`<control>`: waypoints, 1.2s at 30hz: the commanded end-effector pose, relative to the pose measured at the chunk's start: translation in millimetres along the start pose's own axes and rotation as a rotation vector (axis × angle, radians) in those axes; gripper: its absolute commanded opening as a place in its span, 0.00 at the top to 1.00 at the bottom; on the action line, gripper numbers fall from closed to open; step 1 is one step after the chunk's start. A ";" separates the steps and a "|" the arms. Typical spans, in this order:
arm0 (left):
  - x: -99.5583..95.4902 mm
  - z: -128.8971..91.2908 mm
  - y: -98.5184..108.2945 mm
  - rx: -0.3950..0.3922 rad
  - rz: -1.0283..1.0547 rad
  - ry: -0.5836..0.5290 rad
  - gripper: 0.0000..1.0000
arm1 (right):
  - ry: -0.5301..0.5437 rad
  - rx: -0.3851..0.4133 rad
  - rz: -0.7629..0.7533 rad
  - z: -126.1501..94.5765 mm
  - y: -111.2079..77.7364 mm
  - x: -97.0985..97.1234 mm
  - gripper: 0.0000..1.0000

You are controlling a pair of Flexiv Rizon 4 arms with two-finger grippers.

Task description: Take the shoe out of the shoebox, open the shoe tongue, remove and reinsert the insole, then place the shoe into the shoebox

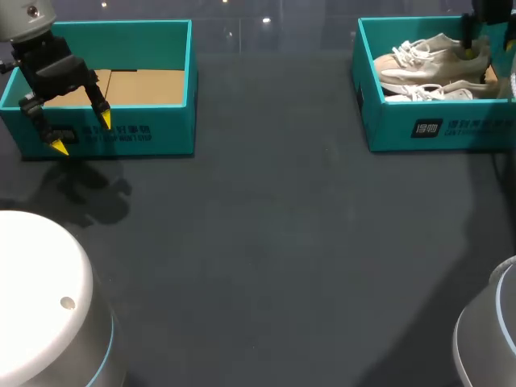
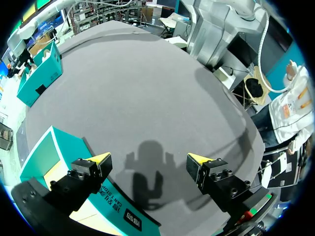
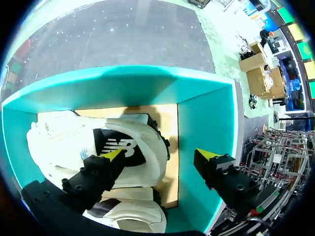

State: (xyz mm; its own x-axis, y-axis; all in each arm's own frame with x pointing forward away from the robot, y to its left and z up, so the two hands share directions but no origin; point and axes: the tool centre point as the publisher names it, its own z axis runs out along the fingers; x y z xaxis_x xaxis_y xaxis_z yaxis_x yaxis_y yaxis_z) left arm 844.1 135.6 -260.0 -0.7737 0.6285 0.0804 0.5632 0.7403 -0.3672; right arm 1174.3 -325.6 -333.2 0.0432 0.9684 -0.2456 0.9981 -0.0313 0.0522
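print log | teal cardboard shoebox at the right: white square mark and a row of dark characters on front wall, too small to read | teal cardboard box at the left: lettering and a small square mark on front wall, not legible | white sneaker: white letter logo on black insole

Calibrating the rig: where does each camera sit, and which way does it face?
Head view: above, behind, facing down at the table; left arm, right arm at its sides.
Left wrist view: on that wrist, facing the table beside the empty box; open jaws show.
Right wrist view: on that wrist, facing into the shoebox at a shoe; open jaws show.
Head and left wrist share the empty box.
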 end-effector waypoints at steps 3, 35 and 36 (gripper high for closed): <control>0.3 -0.4 0.3 -0.001 0.001 0.002 0.00 | 0.016 -0.036 -0.016 -53.8 -33.3 6.1 0.00; 1.9 -13.4 -7.6 -0.001 -0.161 -0.026 0.00 | 0.044 -0.113 -0.110 -157.7 -142.3 62.2 0.00; 1.7 -17.1 -10.2 -0.007 -0.241 -0.041 0.00 | 0.044 -0.113 -0.110 -157.7 -142.3 62.2 0.00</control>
State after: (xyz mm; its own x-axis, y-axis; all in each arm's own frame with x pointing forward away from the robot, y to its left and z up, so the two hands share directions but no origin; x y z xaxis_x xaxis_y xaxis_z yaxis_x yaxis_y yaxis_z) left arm 845.5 134.3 -252.7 -0.8286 0.5505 0.1019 0.4825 0.7945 -0.3687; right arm 1040.1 -220.2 -202.6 -0.0712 0.9739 -0.2154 0.9953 0.0835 0.0489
